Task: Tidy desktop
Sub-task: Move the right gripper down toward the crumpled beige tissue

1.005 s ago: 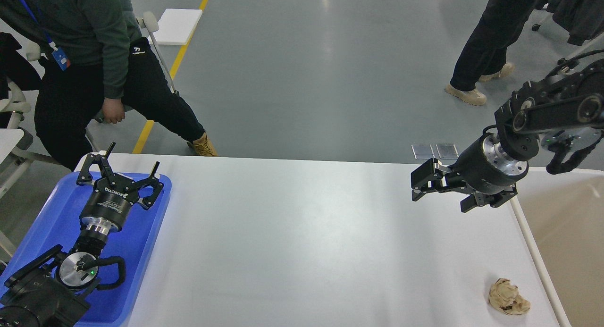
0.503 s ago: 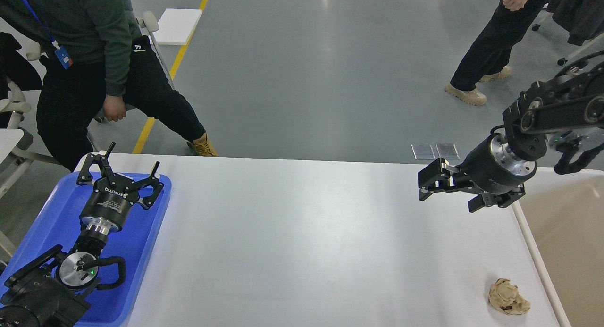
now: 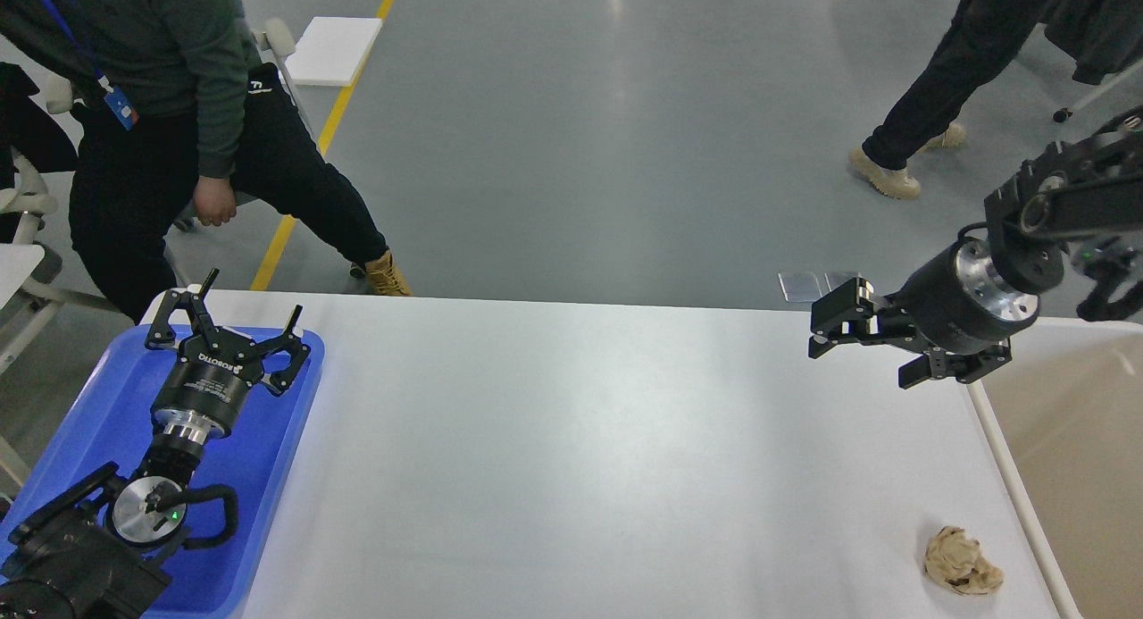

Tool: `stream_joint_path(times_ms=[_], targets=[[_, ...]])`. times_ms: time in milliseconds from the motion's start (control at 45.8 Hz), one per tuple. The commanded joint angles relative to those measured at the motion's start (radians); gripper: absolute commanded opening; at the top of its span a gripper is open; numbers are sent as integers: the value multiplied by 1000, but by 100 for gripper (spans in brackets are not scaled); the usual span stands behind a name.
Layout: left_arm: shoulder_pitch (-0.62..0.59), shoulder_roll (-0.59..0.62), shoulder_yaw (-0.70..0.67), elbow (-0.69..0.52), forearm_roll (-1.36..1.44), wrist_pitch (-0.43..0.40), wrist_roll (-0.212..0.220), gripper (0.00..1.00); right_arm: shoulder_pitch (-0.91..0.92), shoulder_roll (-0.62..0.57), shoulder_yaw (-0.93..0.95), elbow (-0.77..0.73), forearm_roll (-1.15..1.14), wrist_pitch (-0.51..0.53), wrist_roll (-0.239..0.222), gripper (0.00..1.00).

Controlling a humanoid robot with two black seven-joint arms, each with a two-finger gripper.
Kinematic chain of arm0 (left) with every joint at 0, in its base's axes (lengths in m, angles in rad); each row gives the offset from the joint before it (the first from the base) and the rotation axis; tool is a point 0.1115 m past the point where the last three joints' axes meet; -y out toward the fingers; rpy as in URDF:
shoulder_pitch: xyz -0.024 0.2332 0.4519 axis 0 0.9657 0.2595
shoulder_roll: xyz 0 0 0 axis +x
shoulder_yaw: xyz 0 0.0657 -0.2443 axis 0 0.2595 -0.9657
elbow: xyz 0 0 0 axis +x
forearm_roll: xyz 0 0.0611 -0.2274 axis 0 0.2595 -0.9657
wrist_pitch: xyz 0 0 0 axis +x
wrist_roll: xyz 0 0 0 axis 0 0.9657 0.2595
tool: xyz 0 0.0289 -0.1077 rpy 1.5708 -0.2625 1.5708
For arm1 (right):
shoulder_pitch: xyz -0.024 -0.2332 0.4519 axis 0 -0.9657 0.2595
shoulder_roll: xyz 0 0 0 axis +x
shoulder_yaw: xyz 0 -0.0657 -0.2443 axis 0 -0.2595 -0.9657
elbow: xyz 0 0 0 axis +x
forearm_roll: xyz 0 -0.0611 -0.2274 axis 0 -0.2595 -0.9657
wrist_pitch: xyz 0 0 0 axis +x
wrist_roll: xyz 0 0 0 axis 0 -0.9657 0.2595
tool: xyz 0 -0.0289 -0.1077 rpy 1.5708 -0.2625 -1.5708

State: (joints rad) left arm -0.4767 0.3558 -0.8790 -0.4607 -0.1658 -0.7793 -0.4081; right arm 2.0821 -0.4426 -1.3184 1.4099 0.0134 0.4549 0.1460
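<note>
The white desktop [image 3: 580, 449] fills the middle of the head view. A crumpled beige paper wad [image 3: 960, 562] lies on it near the front right corner. My right gripper [image 3: 871, 355] hovers above the desktop's far right edge, pointing left, well behind the wad; its jaws look spread and hold nothing. My left gripper [image 3: 253, 299] is open and empty above the far end of the blue tray [image 3: 98, 414] at the left.
A beige bin with a white rim [image 3: 993, 449] stands against the desktop's right edge. A person in green [image 3: 170, 74] sits behind the far left corner. Another person's legs [image 3: 946, 74] are on the floor at the far right.
My right gripper has moved to the right and slightly up, toward the bin side. The left arm has not moved. The person at the far right has leaned but not stepped away.
</note>
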Motion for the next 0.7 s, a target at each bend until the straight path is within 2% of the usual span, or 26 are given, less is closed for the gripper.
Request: stream_joint_path(times_ms=[0, 153, 240, 306, 393, 678], targets=[[0, 0, 0, 1, 0, 0, 0, 99, -53, -157, 85, -17, -10, 2, 0, 100], [1, 0, 0, 1, 0, 0, 0, 99, -112, -226, 84, -20, -78, -12, 0, 100], [1, 0, 0, 1, 0, 0, 0, 99, -125, -258, 85, -23, -238, -39, 0, 100], [1, 0, 0, 1, 0, 0, 0, 99, -151, -284, 84, -23, -408, -99, 1, 100], [0, 0, 0, 1, 0, 0, 0, 99, -165, -306, 80, -23, -499, -120, 1, 100], [1, 0, 0, 1, 0, 0, 0, 99, -189, -329, 16, -17, -520, -117, -2, 100]])
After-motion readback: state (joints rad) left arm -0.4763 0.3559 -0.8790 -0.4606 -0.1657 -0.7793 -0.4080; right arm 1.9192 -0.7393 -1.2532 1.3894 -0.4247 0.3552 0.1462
